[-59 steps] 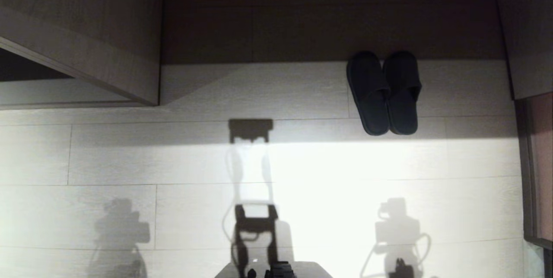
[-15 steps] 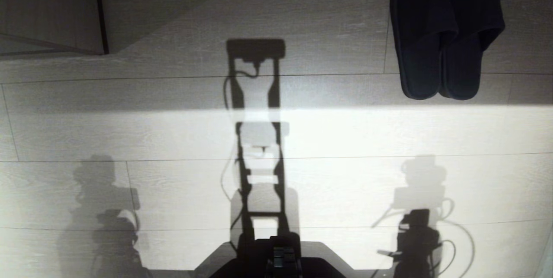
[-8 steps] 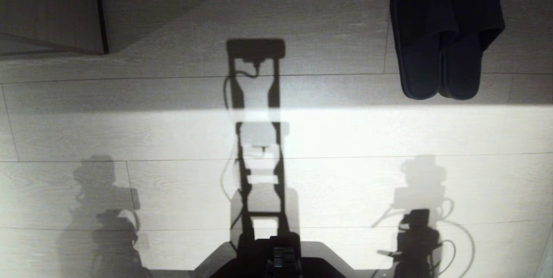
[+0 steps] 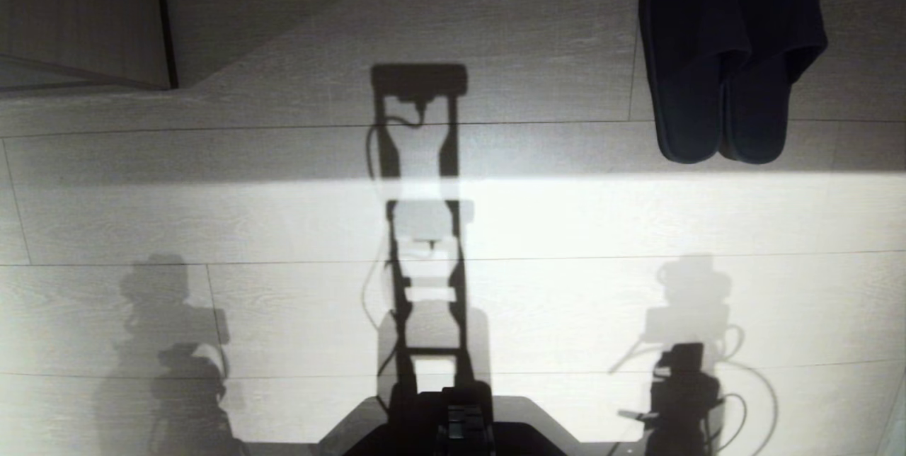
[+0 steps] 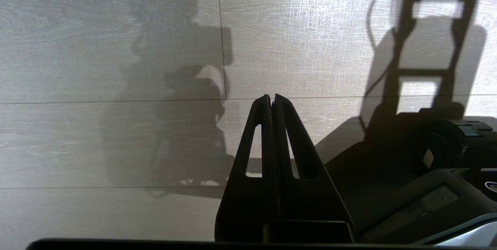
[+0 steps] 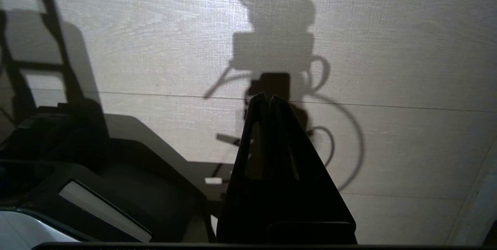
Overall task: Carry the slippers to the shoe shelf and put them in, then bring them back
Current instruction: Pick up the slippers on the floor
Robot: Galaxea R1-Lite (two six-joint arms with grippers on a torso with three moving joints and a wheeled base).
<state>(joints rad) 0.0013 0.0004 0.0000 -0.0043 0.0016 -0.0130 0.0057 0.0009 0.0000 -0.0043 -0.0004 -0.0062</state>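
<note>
The slippers (image 4: pixel 729 52) are lying side by side on the floor (image 4: pixel 283 215) at the far right of the head view, touching each other, toes pointing away from the robot toward a dark band along the far edge. A pale wood-grain board (image 4: pixel 78 13) is standing at the far left corner; whether it belongs to the shoe shelf cannot be told. Nothing is sitting between the robot and the pair.

No writing can be read anywhere.

The floor is showing pale, wood-grain planks with thin seams, a bright strip of light crossing them, and the robot's own shadows falling forward. The dark robot base (image 4: pixel 453 428) is showing at the near edge.

The left gripper (image 5: pixel 270 98) is hanging over bare planks with its jaws pressed together, holding nothing. The right gripper (image 6: pixel 265 96) is doing likewise, jaws closed and empty.
</note>
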